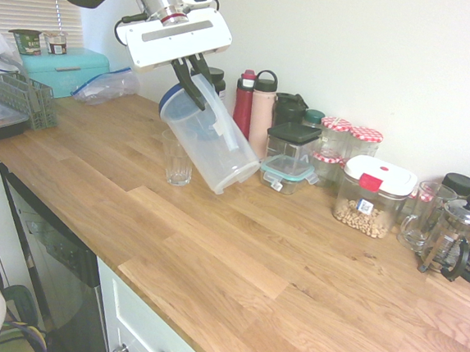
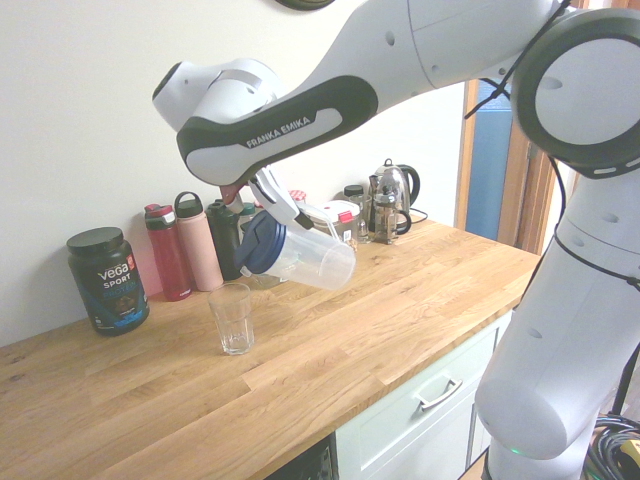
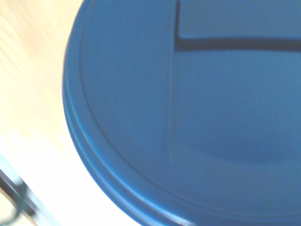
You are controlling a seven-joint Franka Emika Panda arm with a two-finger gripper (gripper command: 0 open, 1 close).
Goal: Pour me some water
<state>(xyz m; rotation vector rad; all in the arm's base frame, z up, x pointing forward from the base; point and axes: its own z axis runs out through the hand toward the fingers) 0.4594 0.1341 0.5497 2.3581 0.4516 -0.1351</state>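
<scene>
A clear plastic pitcher [image 1: 213, 145] [image 2: 312, 258] with a blue lid [image 2: 261, 243] hangs steeply tilted over the wooden counter [image 1: 237, 250]. Its lid end points toward the empty drinking glass [image 1: 176, 158] [image 2: 232, 318], and its base is swung away from the glass. My gripper [image 1: 191, 77] [image 2: 268, 196] is shut on the pitcher's upper part near the lid. The glass stands upright on the counter, just below and beside the lid end. No water shows in the pitcher or the glass. In the wrist view the blue lid [image 3: 188, 117] fills nearly everything.
Along the back wall stand a red bottle [image 1: 243, 103], a pink bottle [image 1: 261, 108], lidded containers [image 1: 290, 152], a nut jar [image 1: 373, 196] and a French press [image 1: 452, 236]. A black Vega tub [image 2: 107, 280] and a kettle [image 2: 392, 195] show too. A grey rack [image 1: 24, 96] sits far left.
</scene>
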